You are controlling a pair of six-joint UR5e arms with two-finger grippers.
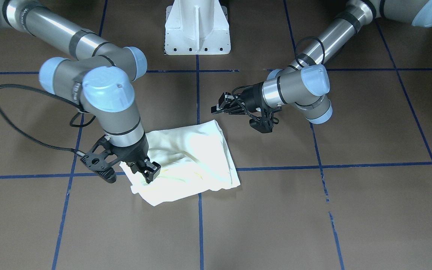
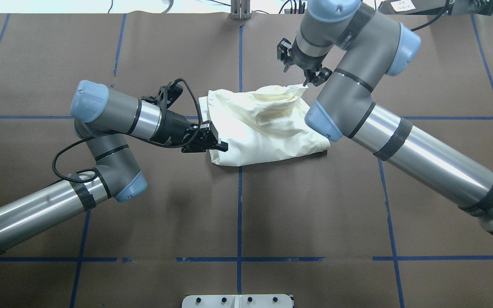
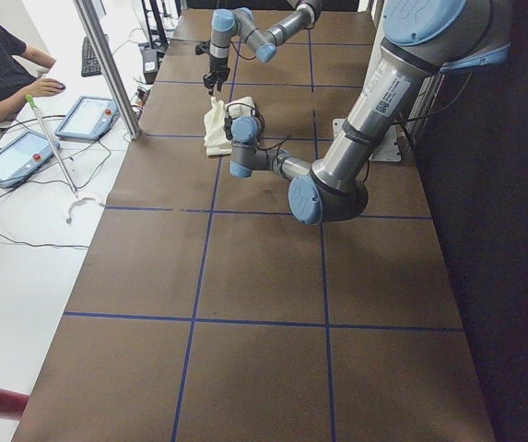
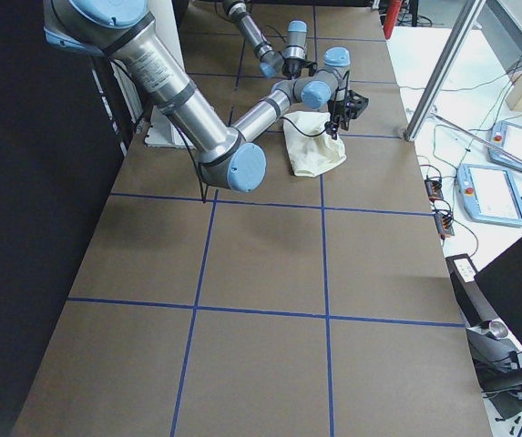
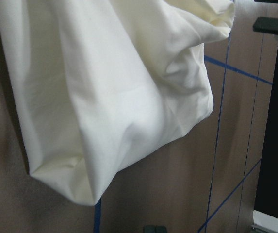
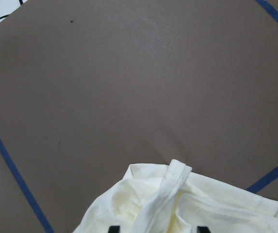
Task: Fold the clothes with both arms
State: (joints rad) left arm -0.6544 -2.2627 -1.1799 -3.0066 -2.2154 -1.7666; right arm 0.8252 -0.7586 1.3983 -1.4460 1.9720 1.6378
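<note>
One shirt (image 1: 201, 150); right hand (image 1: 149, 172) seemingly open, left hand (image 1: 222, 105) shut.

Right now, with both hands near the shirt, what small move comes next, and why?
Probably ease the left hand forward onto the nearest edge of the cream shirt and close on it. That hand hangs shut, clear of the cloth, while the right hand sits at the opposite corner, straddling a hem; a fold likely needs both.
</note>
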